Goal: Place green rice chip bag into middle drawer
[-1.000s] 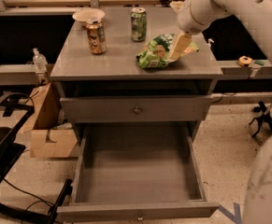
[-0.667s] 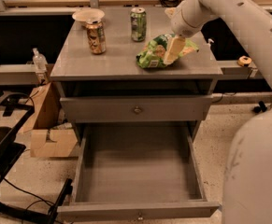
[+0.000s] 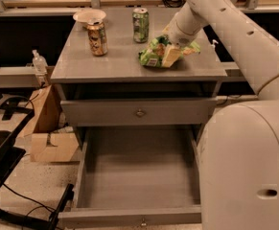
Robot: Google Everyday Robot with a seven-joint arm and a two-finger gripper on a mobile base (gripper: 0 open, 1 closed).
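Observation:
The green rice chip bag (image 3: 152,54) lies on the grey cabinet top, right of centre. My gripper (image 3: 170,54) comes down from the upper right and sits on the bag's right half, touching it and covering part of it. The bag rests on the cabinet top. The middle drawer (image 3: 129,216) is pulled wide open below, and its flat grey floor is bare. The arm's large white body fills the right side of the view.
A green soda can (image 3: 140,25), a brown can (image 3: 97,38) and a white bowl (image 3: 88,16) stand on the cabinet top (image 3: 96,63). The upper drawer (image 3: 139,112) is closed. A cardboard box (image 3: 48,131), a bottle (image 3: 37,61) and black cables lie at the left.
My gripper has moved a little left and down onto the bag. The bag has stayed in place on the cabinet top.

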